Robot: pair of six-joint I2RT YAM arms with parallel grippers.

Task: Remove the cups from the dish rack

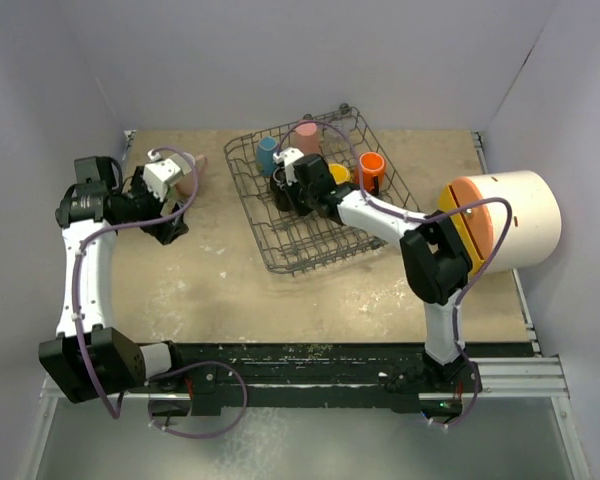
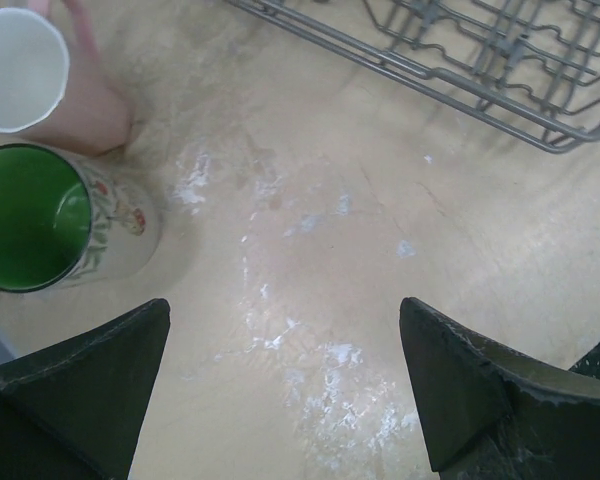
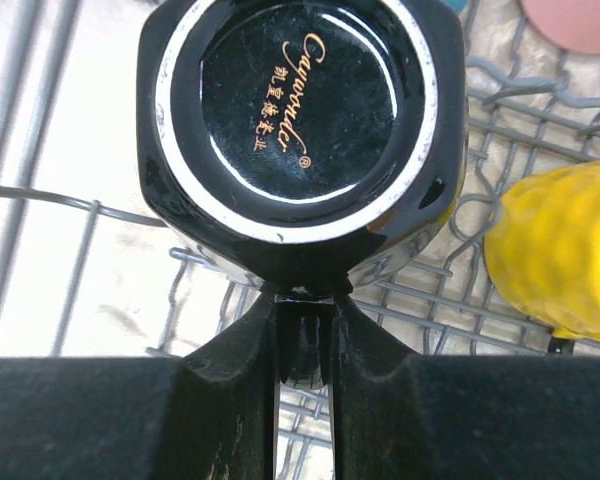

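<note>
Glossy black cup (image 3: 298, 130) with gold script and a white ring on its base, bumpy yellow cup (image 3: 560, 250), orange cup (image 1: 371, 168), blue cup (image 1: 268, 152) and pink tumbler (image 1: 307, 135) against the dark grey dish rack (image 1: 310, 258), and over the sandy-tan table (image 1: 230, 275) a cream mug (image 2: 40, 215), green inside with red-and-green flowers, and a pale pink mug (image 2: 50, 78), white inside.

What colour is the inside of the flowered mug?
Green; the mug shows best in the left wrist view.

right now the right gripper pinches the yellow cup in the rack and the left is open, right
No: the right gripper pinches the black cup, not the yellow cup beside it; the right wrist view shows this. It is in the rack, and the left gripper is open.
</note>
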